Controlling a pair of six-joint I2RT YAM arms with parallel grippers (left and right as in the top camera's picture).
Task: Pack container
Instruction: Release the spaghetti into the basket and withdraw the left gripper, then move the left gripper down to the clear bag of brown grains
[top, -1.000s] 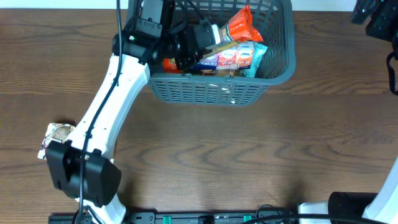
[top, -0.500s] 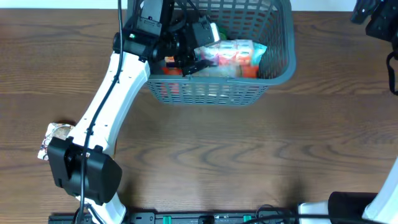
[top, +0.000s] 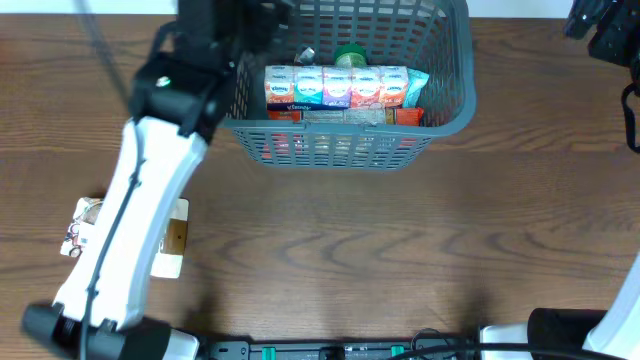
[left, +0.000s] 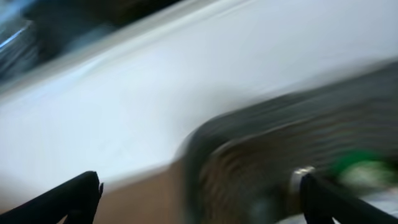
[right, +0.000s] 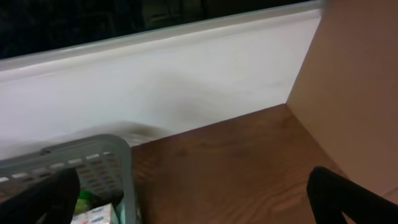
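Observation:
The container (top: 335, 147), a dark grey mesh basket, stands at the table's far middle. In it lie a row of colourful tissue packs (top: 335, 87), a green item (top: 350, 55) and an orange packet (top: 405, 115). The left arm (top: 180, 85) reaches up beside the basket's left wall. In the heavily blurred left wrist view my left gripper (left: 202, 205) is open with nothing between its fingers, and the basket (left: 280, 155) lies ahead of it. My right gripper (right: 199, 208) is open and empty over bare table, with the basket's corner (right: 118, 165) at its left.
Two flat packets lie on the table at the left: a white and brown one (top: 170, 242) and a patterned one (top: 80, 225). The right arm (top: 605, 35) hangs at the far right corner. A white wall ledge (right: 155, 74) runs behind the table.
My left gripper opened and let the orange packet go into the basket, where it now lies flat. The left arm has swung out to the left of the basket. The right arm is still.

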